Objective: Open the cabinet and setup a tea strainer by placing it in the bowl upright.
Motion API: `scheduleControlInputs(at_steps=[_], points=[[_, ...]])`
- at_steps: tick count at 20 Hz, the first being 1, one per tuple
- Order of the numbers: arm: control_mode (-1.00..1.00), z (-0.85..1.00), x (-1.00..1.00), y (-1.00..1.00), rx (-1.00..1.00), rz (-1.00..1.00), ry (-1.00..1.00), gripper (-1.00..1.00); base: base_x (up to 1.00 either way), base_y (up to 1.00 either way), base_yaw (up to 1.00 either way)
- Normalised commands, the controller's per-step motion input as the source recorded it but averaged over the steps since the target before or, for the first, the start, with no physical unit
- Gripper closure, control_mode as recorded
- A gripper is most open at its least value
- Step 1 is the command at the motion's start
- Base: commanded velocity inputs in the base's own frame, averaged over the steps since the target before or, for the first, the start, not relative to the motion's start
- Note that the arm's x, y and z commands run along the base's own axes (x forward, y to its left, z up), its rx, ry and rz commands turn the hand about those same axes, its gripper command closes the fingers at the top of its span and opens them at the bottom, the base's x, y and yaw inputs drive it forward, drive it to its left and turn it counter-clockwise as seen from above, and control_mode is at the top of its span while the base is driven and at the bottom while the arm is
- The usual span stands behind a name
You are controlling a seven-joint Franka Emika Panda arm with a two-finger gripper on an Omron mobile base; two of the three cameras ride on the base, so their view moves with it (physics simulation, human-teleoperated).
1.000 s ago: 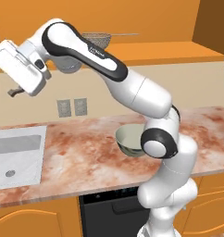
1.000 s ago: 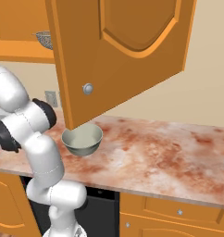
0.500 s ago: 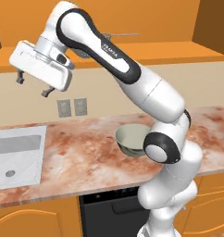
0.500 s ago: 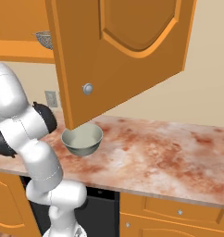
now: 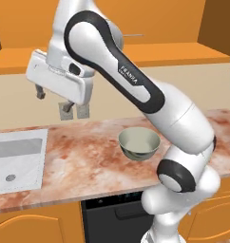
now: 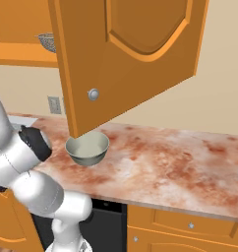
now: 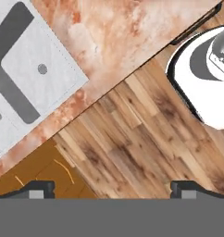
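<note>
Orange cabinet (image 6: 126, 59) door hangs open; tea strainer (image 6: 46, 42) sits on its shelf, ungrabbed. Gripper (image 5: 52, 99) hovers wide open, empty. Bowl (image 5: 139, 142) waits on the counter (image 5: 79, 161).

My two base cameras look forward and down from behind me, left and right, sharing the mottled reddish marble counter (image 5: 79, 161) (image 6: 180, 162); my hand camera looks straight down at the floor.
</note>
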Motion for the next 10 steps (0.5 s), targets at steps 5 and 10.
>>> scheduleControlInputs(at_steps=[5, 10], points=[[-1.00, -0.32, -0.02, -0.79, -0.11, -0.17, -0.03, -1.00, 0.00, 0.00, 0.00], [-1.00, -0.21, -0.08, -0.43, -0.20, -0.04, -0.24, -1.00, 0.00, 0.00, 0.00]])
